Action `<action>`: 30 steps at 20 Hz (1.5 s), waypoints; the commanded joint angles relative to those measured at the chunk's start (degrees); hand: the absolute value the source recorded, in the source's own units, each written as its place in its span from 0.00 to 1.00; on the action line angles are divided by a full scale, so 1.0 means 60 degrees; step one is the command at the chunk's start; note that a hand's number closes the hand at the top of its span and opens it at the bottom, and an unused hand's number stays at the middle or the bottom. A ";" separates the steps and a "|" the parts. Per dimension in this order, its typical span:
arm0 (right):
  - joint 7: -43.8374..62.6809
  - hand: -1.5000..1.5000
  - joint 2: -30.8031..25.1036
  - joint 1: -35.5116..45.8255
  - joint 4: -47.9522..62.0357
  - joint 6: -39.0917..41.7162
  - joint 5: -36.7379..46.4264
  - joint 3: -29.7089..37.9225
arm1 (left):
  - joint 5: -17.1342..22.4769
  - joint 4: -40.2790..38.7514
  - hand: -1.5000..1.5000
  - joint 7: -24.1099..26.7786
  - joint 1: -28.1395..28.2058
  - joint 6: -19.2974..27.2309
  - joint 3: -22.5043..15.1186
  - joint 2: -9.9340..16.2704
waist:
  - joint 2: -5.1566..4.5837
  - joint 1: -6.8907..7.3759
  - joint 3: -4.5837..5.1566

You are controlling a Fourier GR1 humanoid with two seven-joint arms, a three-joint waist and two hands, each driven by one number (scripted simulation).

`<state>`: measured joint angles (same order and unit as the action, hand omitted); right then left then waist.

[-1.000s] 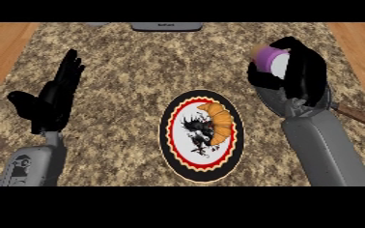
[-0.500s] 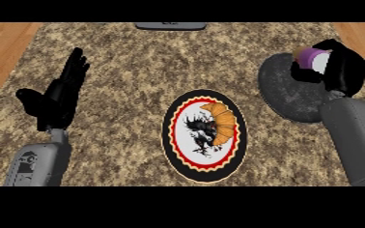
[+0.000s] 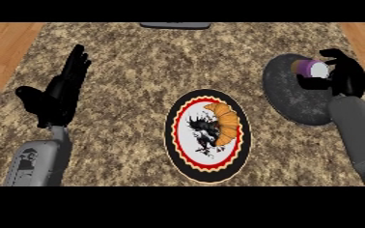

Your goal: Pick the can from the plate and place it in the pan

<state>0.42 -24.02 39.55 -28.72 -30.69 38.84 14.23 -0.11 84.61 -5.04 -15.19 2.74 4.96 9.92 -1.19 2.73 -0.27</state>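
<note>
At nine o'clock the left hand point(image 3: 58, 94) is resting with fingers straight, the plate point(image 3: 184, 160) at centre is holding only a croissant point(image 3: 224, 121), and at three o'clock the right hand point(image 3: 345, 75) is opening its fingers and letting the can point(image 3: 311, 68) go over the pan point(image 3: 296, 96).

Speckled brown stone bench point(image 3: 143, 53), wood strips point(image 3: 18, 38) at both sides, a grey object point(image 3: 175, 25) at its far edge.

Speckled granite counter point(image 3: 157, 67), edged in wood.
1 plate point(image 3: 207, 171) and 1 dark pan point(image 3: 292, 96) sit well apart on it.
</note>
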 commanded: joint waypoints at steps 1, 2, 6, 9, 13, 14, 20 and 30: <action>-0.0693 0.00 -0.0239 0.0452 0.0957 0.1998 -0.1259 0.0822 | 0.0071 -0.0035 0.50 -0.0135 -0.0305 -0.0033 0.0062 0.0051 | -0.0069 0.0072 -0.0025; -0.1236 0.00 -0.0072 0.0293 0.1184 0.1917 -0.1353 0.0902 | 0.0060 -0.0064 0.50 0.0223 0.0112 -0.0039 0.0000 -0.0100 | -0.0040 0.0068 -0.0012; -0.2552 0.00 -0.0458 0.0403 0.2151 0.1935 -0.1456 0.1233 | 0.0017 -0.0122 0.50 0.0078 0.0060 -0.0018 -0.0010 -0.0097 | -0.0029 0.0043 -0.0004; -0.3321 0.00 -0.0030 0.0452 0.2028 0.1044 -0.1838 0.1661 | -0.0095 -0.0099 0.50 0.0318 0.0288 -0.0003 -0.0121 -0.0192 | 0.0011 0.0007 -0.0002; -0.4616 0.00 0.0137 0.0090 0.1453 0.0786 -0.2890 0.2568 | 0.0035 0.0262 0.50 -0.0099 0.0315 0.0034 0.0063 -0.0058 | 0.0107 -0.0191 0.0011; -0.4837 0.00 0.0350 0.0093 0.1191 0.0880 -0.3176 0.2732 | 0.0082 -0.0092 0.50 -0.0126 -0.0022 0.0024 0.0217 0.0032 | 0.0134 -0.0330 0.0021; -0.5595 0.00 0.0411 -0.1400 0.0105 0.3642 -0.4410 0.3026 | 0.0134 0.0051 0.50 -0.0233 0.0301 0.0076 0.0466 0.0158 | 0.0287 -0.0680 0.0058; -0.5269 0.00 0.0645 -0.5264 -0.4786 0.6253 -0.5471 0.2606 | -0.0029 0.0179 0.50 -0.0056 0.0820 0.0249 0.0573 0.0170 | 0.0397 -0.1082 0.0097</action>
<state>-31.85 -21.26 16.75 -46.65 2.76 7.83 30.78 0.32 85.63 -5.17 -10.83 3.21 8.27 11.28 1.00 -2.91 0.24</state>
